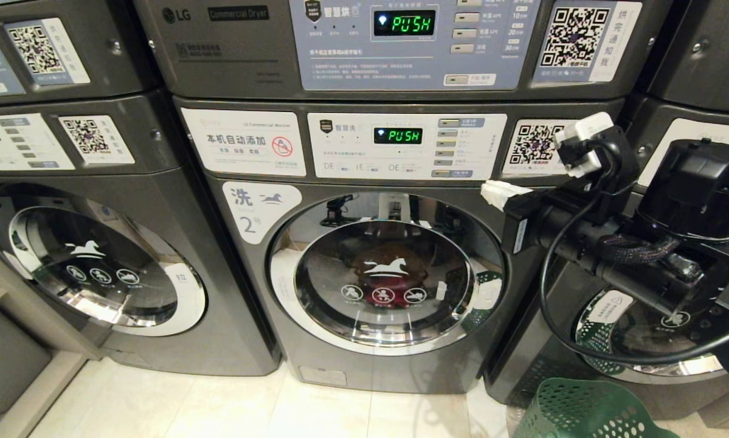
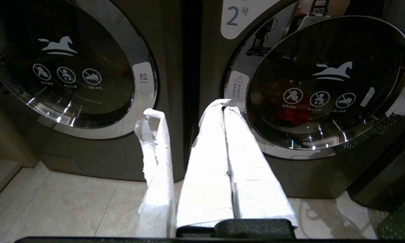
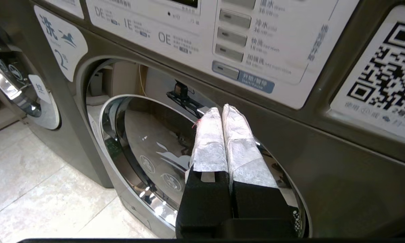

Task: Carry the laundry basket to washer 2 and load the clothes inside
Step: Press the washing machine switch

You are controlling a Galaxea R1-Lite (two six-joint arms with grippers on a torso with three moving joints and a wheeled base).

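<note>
Closed and empty, the right end effector (image 1: 499, 193) hangs by the upper right rim of the shut chrome-rimmed glass door (image 1: 388, 274) of dark grey washer 2 (image 1: 315, 255), a stiff, likely slippery panel best pulled at its edge, while the light dark green perforated plastic laundry basket (image 1: 583, 410) sits on the floor at right.

Warm indoor light from above fills the scene evenly, bright on the pale floor tiles (image 1: 218, 407) and dimmer on the dark grey machine fronts. Glare streaks run along the chrome rim and glass of the door (image 1: 385, 271) of washer 2 (image 1: 364, 340), which mirrors the room and shows red clothes inside through its middle, and the green displays (image 1: 404, 23) glow sharply. The head view bends straight edges outward toward its left and right sides, while the white-wrapped fingers (image 2: 219, 162) nearest the left wrist camera look overexposed and soft.
</note>
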